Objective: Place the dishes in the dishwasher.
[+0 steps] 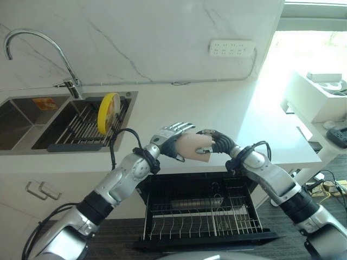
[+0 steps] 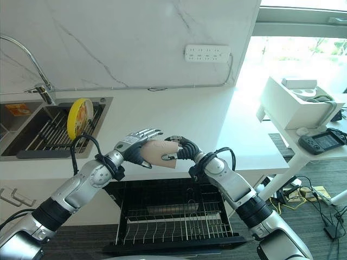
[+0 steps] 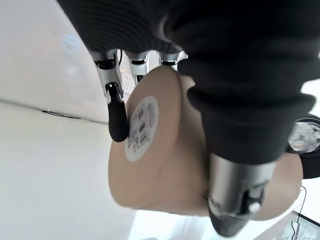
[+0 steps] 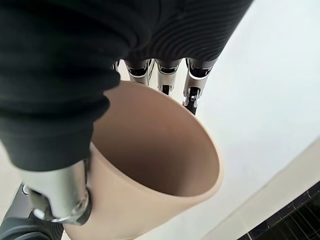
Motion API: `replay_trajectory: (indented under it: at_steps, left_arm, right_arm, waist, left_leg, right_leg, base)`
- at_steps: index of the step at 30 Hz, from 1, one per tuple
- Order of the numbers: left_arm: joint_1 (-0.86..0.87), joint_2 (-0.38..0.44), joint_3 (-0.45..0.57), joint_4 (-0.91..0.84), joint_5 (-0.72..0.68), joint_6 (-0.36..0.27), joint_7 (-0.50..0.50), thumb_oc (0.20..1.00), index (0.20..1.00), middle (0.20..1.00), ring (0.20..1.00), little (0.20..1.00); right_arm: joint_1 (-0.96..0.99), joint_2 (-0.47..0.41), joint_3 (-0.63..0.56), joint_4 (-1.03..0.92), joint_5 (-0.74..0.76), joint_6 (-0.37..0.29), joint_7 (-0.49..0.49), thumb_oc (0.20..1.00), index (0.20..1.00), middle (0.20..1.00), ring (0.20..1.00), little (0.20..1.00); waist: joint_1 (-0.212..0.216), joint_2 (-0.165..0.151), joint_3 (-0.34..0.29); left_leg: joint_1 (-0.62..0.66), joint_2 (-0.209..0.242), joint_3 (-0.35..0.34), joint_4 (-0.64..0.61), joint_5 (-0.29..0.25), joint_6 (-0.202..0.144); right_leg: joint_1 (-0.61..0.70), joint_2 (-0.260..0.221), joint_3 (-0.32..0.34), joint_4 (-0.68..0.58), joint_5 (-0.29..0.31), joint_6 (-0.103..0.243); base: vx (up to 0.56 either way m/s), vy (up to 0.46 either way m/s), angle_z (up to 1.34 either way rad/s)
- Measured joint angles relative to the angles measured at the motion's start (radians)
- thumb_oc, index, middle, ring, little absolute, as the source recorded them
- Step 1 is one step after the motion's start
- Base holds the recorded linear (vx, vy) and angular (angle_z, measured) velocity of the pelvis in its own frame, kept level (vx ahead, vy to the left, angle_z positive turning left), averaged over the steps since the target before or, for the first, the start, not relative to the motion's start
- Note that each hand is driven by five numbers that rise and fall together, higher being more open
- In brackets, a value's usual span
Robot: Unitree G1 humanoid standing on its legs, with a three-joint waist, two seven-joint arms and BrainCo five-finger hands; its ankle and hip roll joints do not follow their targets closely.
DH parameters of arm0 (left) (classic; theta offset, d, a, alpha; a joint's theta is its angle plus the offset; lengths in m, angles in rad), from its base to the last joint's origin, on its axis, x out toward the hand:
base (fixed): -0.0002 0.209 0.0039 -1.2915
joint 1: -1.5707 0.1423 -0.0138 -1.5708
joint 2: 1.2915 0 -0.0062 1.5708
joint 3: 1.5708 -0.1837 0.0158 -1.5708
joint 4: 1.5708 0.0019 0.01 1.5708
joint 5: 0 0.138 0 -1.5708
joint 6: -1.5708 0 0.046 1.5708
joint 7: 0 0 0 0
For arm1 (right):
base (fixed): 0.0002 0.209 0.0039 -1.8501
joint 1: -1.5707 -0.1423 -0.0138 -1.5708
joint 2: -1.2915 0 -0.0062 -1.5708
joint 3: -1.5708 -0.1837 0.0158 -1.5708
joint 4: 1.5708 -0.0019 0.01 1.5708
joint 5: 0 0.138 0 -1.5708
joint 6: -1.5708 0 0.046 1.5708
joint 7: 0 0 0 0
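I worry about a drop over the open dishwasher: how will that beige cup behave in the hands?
The beige cup looks rigid, with a thick rim and smooth matte walls, so it likely keeps its shape but may slip. The left hand holds its base, the right hand its rim. Set down sideways, as now, it would probably roll.

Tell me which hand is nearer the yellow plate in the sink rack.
Left. The left hand holds the beige cup on the side towards the yellow plate; the right hand grips the cup's far side.
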Motion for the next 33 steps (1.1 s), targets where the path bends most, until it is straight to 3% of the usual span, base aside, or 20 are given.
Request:
replay_trajectory:
  at_steps: [14,19,24,33]
  left_arm:
    - [0.002,-0.009,0.0,0.0,0.001,0.021,0.03,1.0,1.0,1.0,1.0,1.0]
    - [0.009,-0.021,0.01,0.0,0.001,0.032,0.072,1.0,1.0,1.0,1.0,1.0]
    - [0.116,-0.036,0.112,0.024,0.001,0.077,0.109,1.0,1.0,1.0,1.0,1.0]
    - [0.172,-0.037,0.167,0.057,0.001,0.1,0.155,1.0,1.0,1.0,1.0,1.0]
  right_arm:
    - [0.0,0.001,-0.004,0.0,0.001,0.0,-0.01,0.2,0.2,0.2,0.2,0.2]
    - [0.011,0.0,-0.016,0.0,0.017,-0.034,-0.044,0.2,0.2,0.2,0.2,0.2]
    - [0.156,-0.009,-0.169,-0.016,0.061,-0.081,-0.068,0.2,0.2,0.2,0.2,0.2]
    - [0.259,-0.015,-0.26,-0.015,0.08,-0.153,-0.078,0.2,0.2,0.2,0.2,0.2]
  waist:
    - [0.001,0.0,0.0]
    - [0.0,0.0,0.0]
    - [-0.006,0.001,0.0]
    - [-0.028,0.001,0.003]
  left_leg:
    - [0.0,0.0,-0.001,0.0,0.0,0.0]
    - [0.001,0.0,-0.002,0.0,0.0,0.0]
    - [0.002,0.0,0.001,0.0,0.0,0.0]
    - [0.001,0.001,0.005,-0.006,-0.001,0.001]
  right_leg:
    - [0.006,0.0,-0.002,0.0,0.0,0.0]
    - [0.005,0.0,-0.002,0.0,0.0,0.0]
    - [0.002,0.0,0.0,0.0,-0.001,0.0]
    - [-0.001,0.0,0.003,0.0,-0.001,0.0]
  base:
    - [0.0,0.0,0.0]
    - [0.0,0.0,0.0]
    - [0.0,0.0,0.0]
    - [0.0,0.0,0.0]
